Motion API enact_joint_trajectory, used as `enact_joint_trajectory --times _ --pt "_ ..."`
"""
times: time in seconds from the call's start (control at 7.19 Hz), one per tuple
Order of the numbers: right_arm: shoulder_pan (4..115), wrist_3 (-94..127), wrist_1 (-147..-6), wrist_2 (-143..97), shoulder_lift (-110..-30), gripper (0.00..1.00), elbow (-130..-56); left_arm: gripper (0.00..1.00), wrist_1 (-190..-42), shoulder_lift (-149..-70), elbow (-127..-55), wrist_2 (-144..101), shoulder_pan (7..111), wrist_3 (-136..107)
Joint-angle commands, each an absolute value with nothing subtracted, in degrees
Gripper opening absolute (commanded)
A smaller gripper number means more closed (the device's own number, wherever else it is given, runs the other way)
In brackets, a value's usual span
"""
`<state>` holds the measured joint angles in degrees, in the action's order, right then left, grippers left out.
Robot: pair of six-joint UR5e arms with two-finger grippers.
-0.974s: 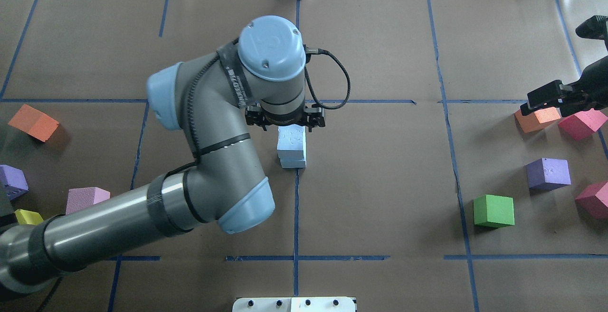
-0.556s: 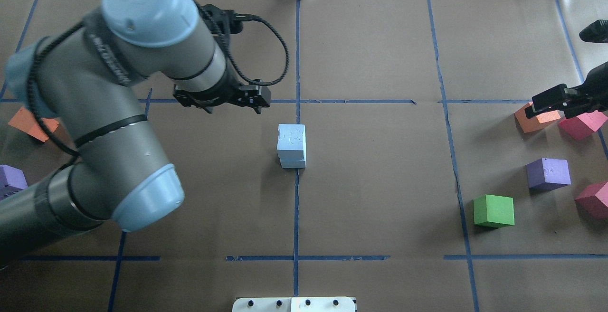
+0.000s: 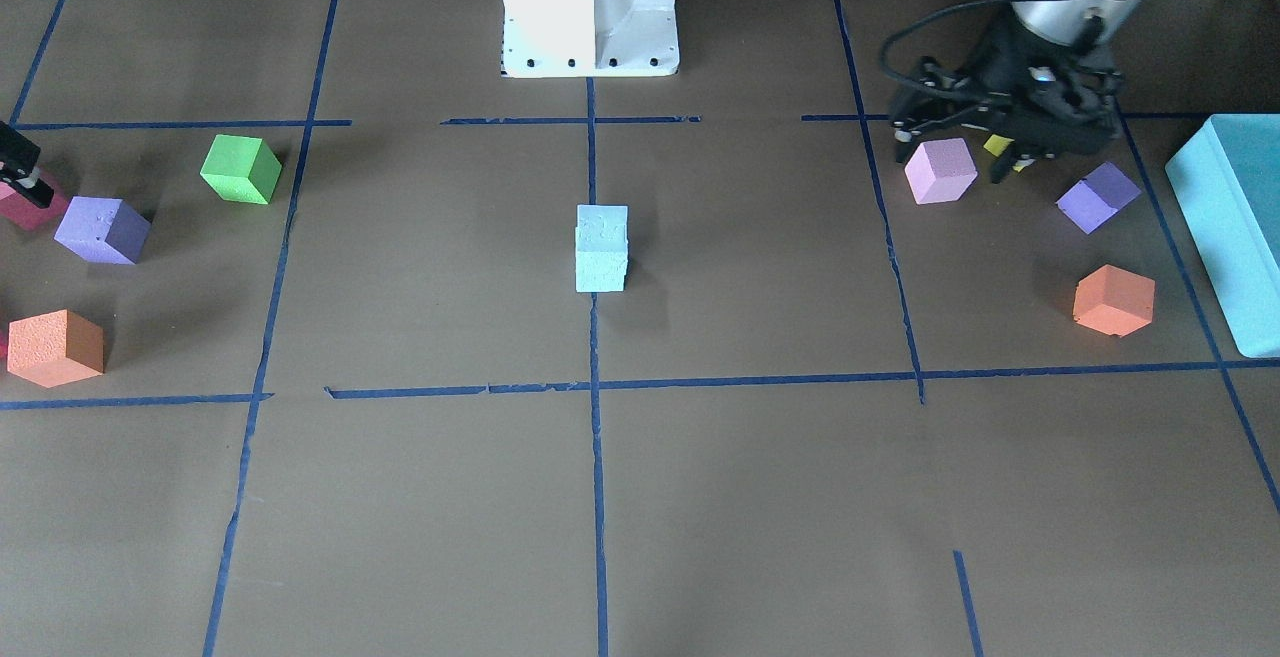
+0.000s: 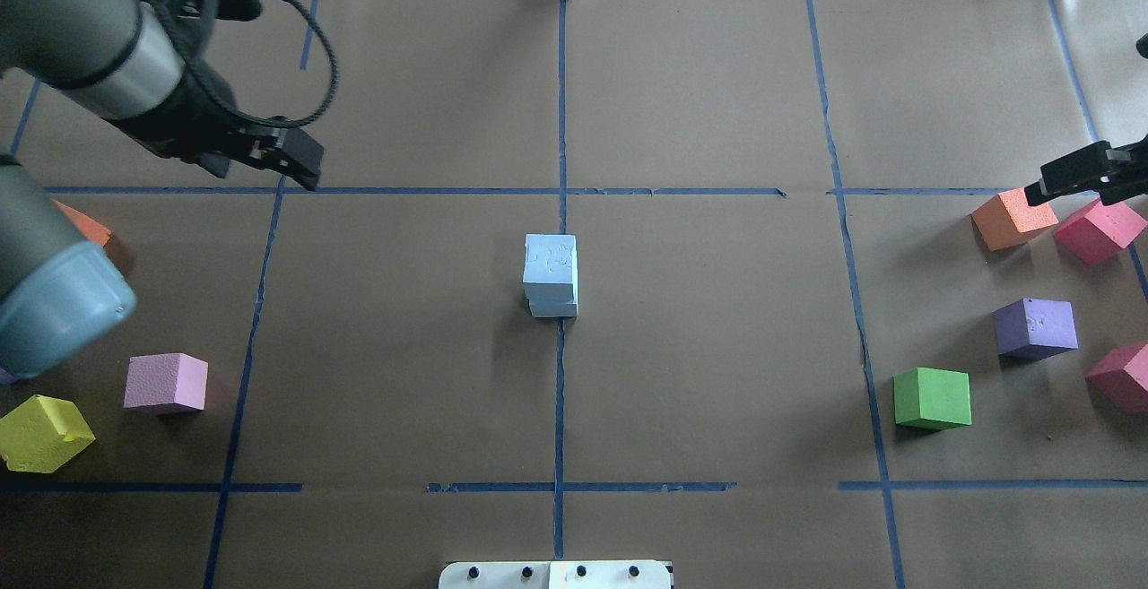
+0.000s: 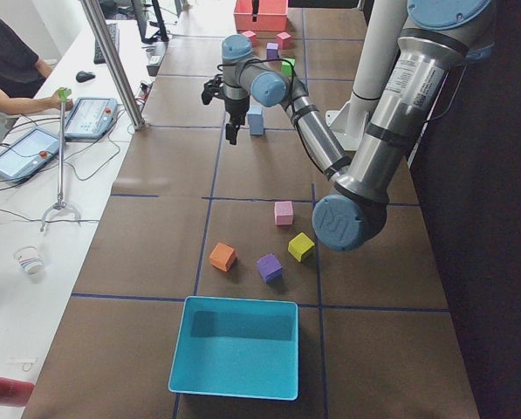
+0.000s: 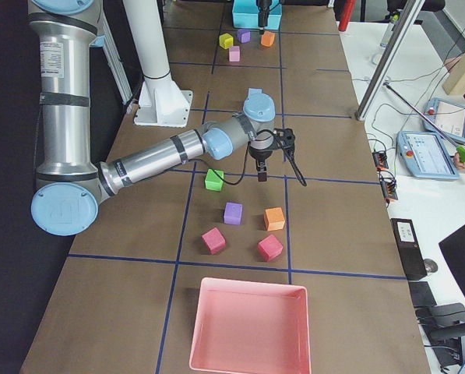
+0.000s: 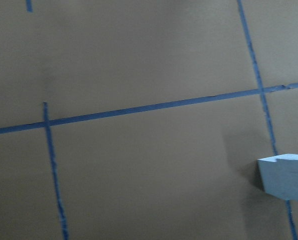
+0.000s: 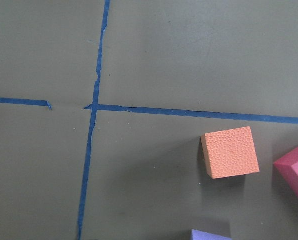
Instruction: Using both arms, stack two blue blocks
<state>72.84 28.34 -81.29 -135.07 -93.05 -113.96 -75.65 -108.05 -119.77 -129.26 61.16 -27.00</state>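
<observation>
Gridding brown paper point(image 4: 717, 347), blue tape point(image 4: 559, 392), tablets point(image 5: 90, 118) on side desk point(image 5: 7, 288)

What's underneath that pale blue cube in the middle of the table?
A second blue block sits under the top blue block. From overhead only a thin strip of its side shows. Its top face is covered by the upper cube.
</observation>
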Motion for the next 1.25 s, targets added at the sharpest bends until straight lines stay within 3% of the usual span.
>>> enact_joint_trajectory --times 0.0,0.28,0.7,1.11 --pt "81.9 14.9 -83.1 -139.8 -94.8 1.00 -109.6 1.00 -75.6 -100.1 -116.2 -133.3 73.2 -5.4" --pt "88.2 -2.8 -91.0 -140.1 -94.5 1.00 -105.7 1.00 -75.7 -97.3 -110.1 -133.3 80.8 7.1" --pt "89.2 -7.8 -98.9 -139.7 -94.2 1.00 -105.6 1.00 -75.0 -97.8 -99.1 -133.3 87.6 16.0" --pt "87.4 -7.8 -104.3 -140.1 -92.1 1.00 -105.5 1.00 -74.7 -97.0 -98.8 -136.8 87.7 15.3"
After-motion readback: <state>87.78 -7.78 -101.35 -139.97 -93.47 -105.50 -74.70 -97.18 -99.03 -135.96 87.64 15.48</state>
